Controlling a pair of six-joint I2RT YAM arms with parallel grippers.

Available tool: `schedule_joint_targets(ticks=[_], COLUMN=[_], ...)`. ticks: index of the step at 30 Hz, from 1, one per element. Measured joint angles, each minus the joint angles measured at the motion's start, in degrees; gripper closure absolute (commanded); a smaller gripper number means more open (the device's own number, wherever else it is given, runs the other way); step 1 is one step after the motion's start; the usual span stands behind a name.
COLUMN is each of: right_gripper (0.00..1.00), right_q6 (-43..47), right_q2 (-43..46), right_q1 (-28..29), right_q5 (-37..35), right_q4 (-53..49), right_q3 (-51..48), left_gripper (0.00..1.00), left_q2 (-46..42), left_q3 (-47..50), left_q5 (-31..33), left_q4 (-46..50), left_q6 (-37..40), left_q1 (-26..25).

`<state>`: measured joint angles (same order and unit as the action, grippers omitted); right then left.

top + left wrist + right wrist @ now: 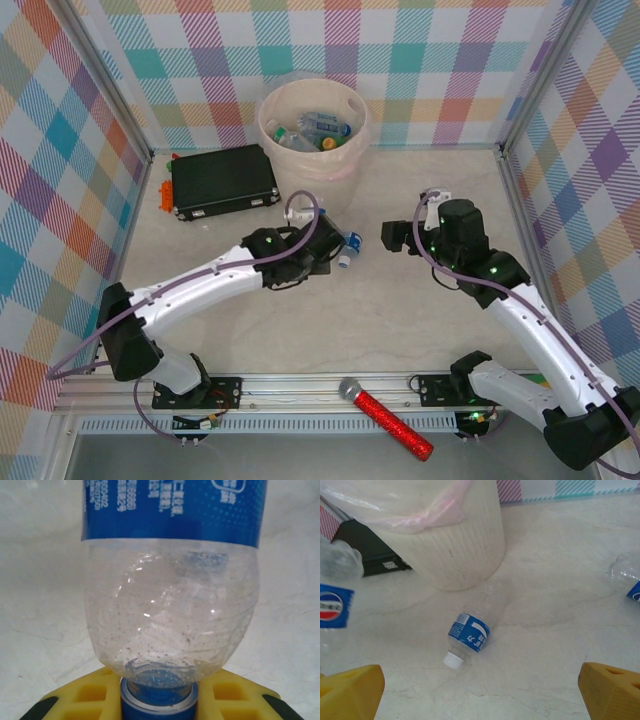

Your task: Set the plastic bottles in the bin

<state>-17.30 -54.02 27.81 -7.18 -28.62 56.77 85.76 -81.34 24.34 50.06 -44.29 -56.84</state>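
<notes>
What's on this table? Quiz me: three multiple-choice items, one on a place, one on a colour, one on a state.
1. The microphone lies: A on the front rail; B on the black case; C against the back wall.
2. The loose bottle near the bin has a cap that is: A green; B white; C red.
3. The left fingers are: A wide open; B shut on a pen; C shut on the blue-capped bottle.
Answers: 1 A, its red handle crosses the rail; 2 B, the cap is plainly white; 3 C, the yellow fingers close on its neck.
</notes>
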Motion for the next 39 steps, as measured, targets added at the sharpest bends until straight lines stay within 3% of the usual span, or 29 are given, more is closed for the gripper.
schedule_joint_targets(ticks=[7, 14, 19, 27, 39], right_gripper=[0.01, 0.01, 0.01, 0.01, 0.01], right_q6=[0.3, 1.5, 1.7, 1.7, 1.3], right_q2=[0.3, 2.2, 3.6, 3.7, 3.7], right_q1=[0.0, 0.0, 0.0, 0.0, 0.0], right_q5=[0.4, 0.4, 0.2, 0.1, 0.2], right_q4=[0.9, 0.7, 0.5, 0.3, 0.3], right_q3=[1.6, 1.6, 1.6, 1.6, 1.5], left_gripper=[0.77, 0.77, 0.77, 0.76, 0.76], left_q2=[2.6, 14.6, 22.4, 26.0, 29.8], left_q3=[-21.0, -43.8, -54.9, -57.9, -58.1], left_q5=[1.7, -1.2, -5.4, -11.5, -17.3], left_q4=[6.1, 12.8, 15.4, 12.5, -3.8], left_q6=[5.6, 11.0, 13.2, 14.3, 14.4], left_q1=[2.1, 8.9, 13.8, 19.8, 22.5])
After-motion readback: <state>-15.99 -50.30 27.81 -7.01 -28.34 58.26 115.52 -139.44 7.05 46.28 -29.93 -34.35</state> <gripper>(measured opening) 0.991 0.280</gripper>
